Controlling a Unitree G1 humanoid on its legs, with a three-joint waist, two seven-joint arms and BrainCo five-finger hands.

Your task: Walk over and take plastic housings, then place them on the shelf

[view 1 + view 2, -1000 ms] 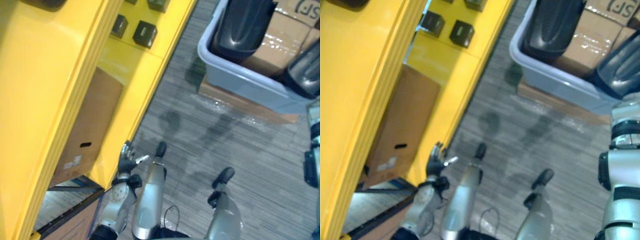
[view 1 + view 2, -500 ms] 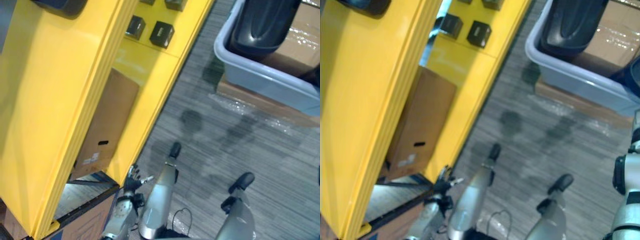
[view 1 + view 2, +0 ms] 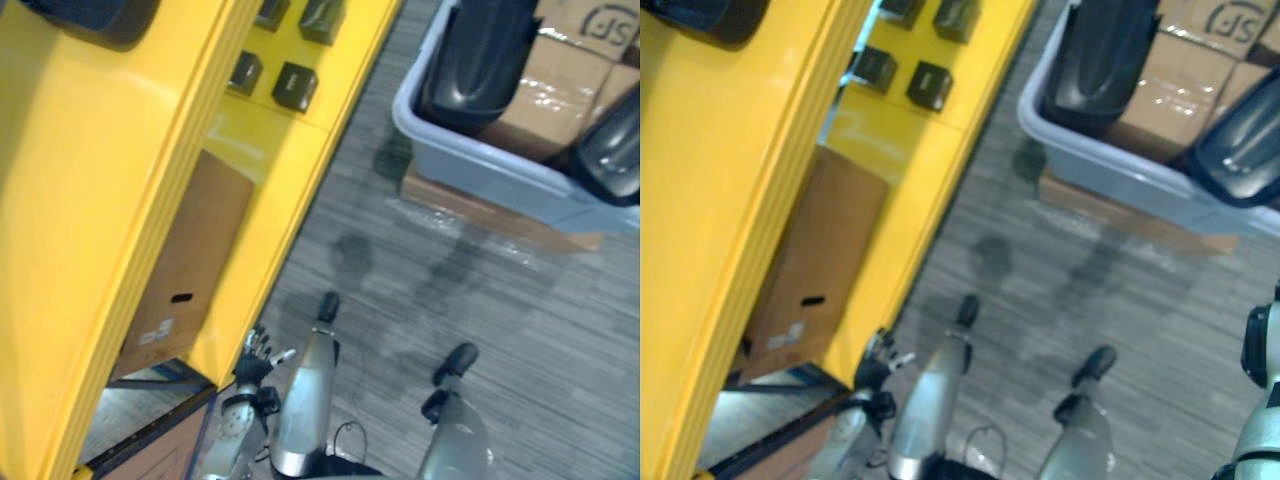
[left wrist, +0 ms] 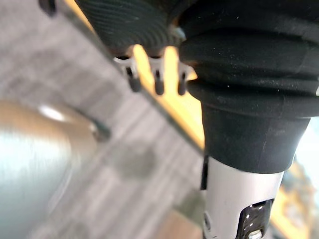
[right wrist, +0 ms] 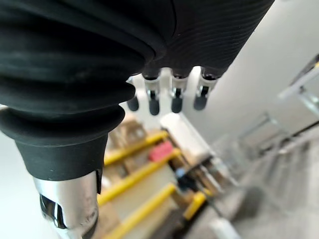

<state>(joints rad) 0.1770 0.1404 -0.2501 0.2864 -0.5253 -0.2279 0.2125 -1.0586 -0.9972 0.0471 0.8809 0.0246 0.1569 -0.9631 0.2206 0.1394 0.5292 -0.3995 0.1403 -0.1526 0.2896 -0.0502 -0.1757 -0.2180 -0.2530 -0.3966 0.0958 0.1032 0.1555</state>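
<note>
Two black plastic housings [image 3: 470,60] [image 3: 610,150] stand in a grey bin [image 3: 480,170] on the floor ahead to the right. Another dark housing [image 3: 95,15] lies on top of the yellow shelf [image 3: 120,200] at the far left. My left hand [image 3: 255,350] hangs beside the shelf's near corner, fingers [image 4: 157,82] straight and empty. In the right wrist view my right hand's fingers [image 5: 172,97] are also straight, with nothing between them. The right forearm [image 3: 1265,400] shows at the right edge, apart from the bin.
Several small black boxes [image 3: 295,85] sit on a lower yellow shelf board. A brown cardboard box [image 3: 185,270] stands under the shelf. The bin rests on a flat carton [image 3: 480,205], with taped cartons [image 3: 560,70] inside it. Grey carpet [image 3: 420,280] lies between the shelf and the bin.
The whole picture has swung as the camera moved. My left hand sits a little lower beside the shelf's corner than a second ago.
</note>
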